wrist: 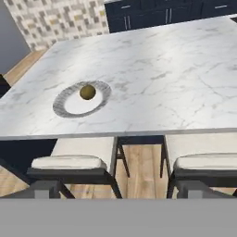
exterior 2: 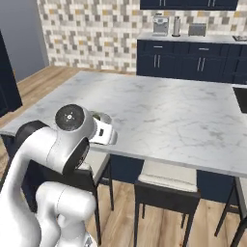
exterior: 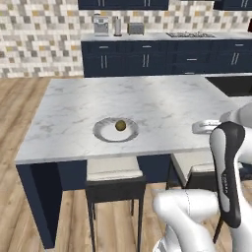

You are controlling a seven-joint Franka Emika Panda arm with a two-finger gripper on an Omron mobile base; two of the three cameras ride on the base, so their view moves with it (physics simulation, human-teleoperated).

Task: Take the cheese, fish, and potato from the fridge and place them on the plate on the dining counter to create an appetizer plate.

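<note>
Potato (wrist: 87, 91) on plate (wrist: 62, 107), dining counter (wrist: 162, 78); well ahead of fingers, spread apart, empty.

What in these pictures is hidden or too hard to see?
- Right base view: the plate is mostly hidden behind the robot's arm, so the potato on it is hidden there.
- Left base view: the appliances on the far counter are too small to see in detail.
</note>
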